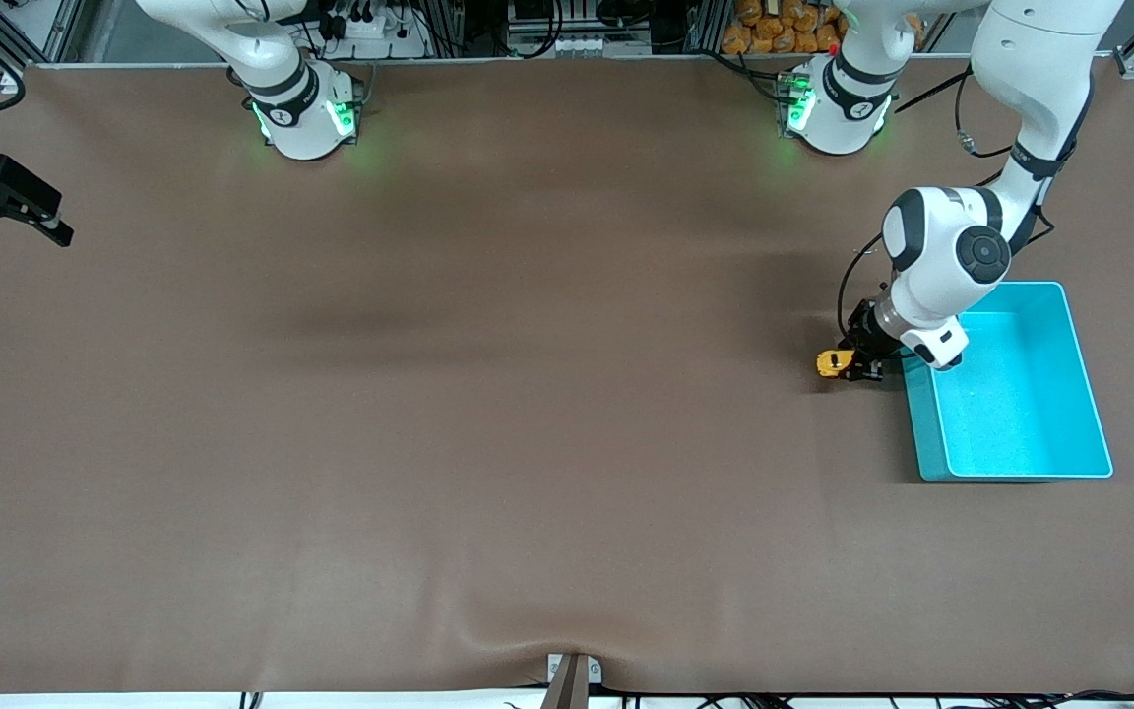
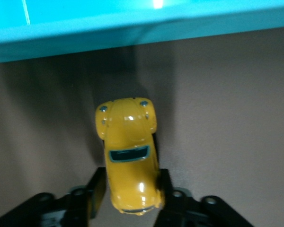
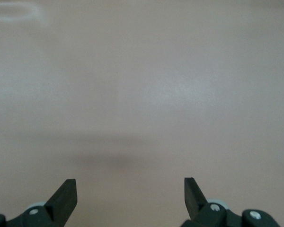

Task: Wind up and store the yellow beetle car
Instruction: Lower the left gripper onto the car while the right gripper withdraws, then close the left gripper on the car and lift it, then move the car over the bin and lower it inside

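Turquoise bin [image 1: 1079,453] lies nearest the front camera of the items on the brown surface [image 1: 488,414], at the left arm's end; it is a shallow rectangular bin, open side up, interior bare as far as visible. Just beside the bin's long wall, on the side toward the right arm's end of the surface, sits the yellow beetle car [image 1: 832,363], wheels down on the surface, outside the bin. Left gripper [image 1: 860,366] is low at the surface beside the bin, with its jaws pinching the yellow beetle car at the sides of its body. Left wrist view confirms: one black finger [image 2: 97,188] pressed against each flank of the yellow beetle car [image 2: 130,156], at one end of the body, the other end projecting forward toward the bin wall [image 2: 132,28]; car and wall are near but apart, a strip of brown surface and shadow between them. Dark window and small round lamps of the car visible from above. The left arm's white wrist overlaps the bin's corner in the front view. Right gripper [image 1: 6,202] waits over the right arm's end of the surface, well apart from car and bin. Right wrist view: jaws spread wide, nothing between the fingertips [image 3: 66,194], only bare brown surface beneath.
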Motion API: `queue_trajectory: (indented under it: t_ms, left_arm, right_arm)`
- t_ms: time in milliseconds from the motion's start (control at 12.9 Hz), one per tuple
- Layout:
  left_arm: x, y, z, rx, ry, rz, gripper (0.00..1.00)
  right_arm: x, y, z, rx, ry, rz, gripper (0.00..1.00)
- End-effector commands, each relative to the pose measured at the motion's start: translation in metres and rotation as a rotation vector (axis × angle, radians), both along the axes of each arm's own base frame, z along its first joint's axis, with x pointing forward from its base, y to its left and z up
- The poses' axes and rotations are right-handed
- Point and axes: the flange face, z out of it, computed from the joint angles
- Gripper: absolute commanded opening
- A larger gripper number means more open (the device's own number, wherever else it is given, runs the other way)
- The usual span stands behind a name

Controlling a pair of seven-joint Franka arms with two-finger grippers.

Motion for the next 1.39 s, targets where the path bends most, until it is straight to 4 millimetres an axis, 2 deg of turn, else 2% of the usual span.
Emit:
queue_trajectory:
  t_ms: [0, 77, 232, 309, 464, 618, 773, 1004, 1159, 1313]
  left_arm:
    - [0.001, -0.003, 0.011, -0.007, -0.018, 0.025, 0.00]
    - [0.002, -0.012, 0.022, -0.007, -0.035, 0.005, 0.00]
    - [0.004, -0.026, 0.060, -0.008, -0.056, -0.037, 0.00]
    - [0.011, -0.037, 0.083, -0.012, -0.058, -0.091, 0.00]
    - [0.029, -0.043, 0.123, -0.016, -0.027, -0.209, 0.00]
    - [0.043, -0.030, 0.159, -0.021, 0.012, -0.335, 0.00]
    - [0.054, 0.001, 0.182, -0.031, 0.032, -0.469, 0.00]
    - [0.057, 0.044, 0.183, 0.088, 0.043, -0.745, 0.00]
    - [0.061, 0.067, 0.171, 0.163, 0.090, -0.908, 0.00]
    - [0.072, 0.108, 0.156, 0.202, 0.135, -1.042, 0.00]
  right_arm:
    - [-0.002, 0.001, 0.001, -0.019, 0.002, -0.011, 1.00]
    - [-0.002, 0.000, 0.000, -0.021, 0.004, -0.011, 1.00]
    - [-0.001, 0.002, 0.000, -0.021, 0.004, -0.008, 1.00]
    - [-0.001, 0.002, -0.001, -0.021, 0.007, -0.008, 1.00]
    - [-0.001, 0.004, -0.001, -0.021, 0.010, -0.005, 1.00]
    - [0.000, 0.005, -0.003, -0.021, 0.013, -0.002, 1.00]
    - [0.000, 0.006, -0.002, -0.021, 0.011, 0.000, 1.00]
    - [0.003, 0.007, -0.002, -0.021, 0.009, 0.001, 1.00]
    - [0.003, 0.007, -0.001, -0.021, 0.008, 0.000, 1.00]
    - [0.003, 0.007, -0.002, -0.021, 0.009, 0.000, 1.00]
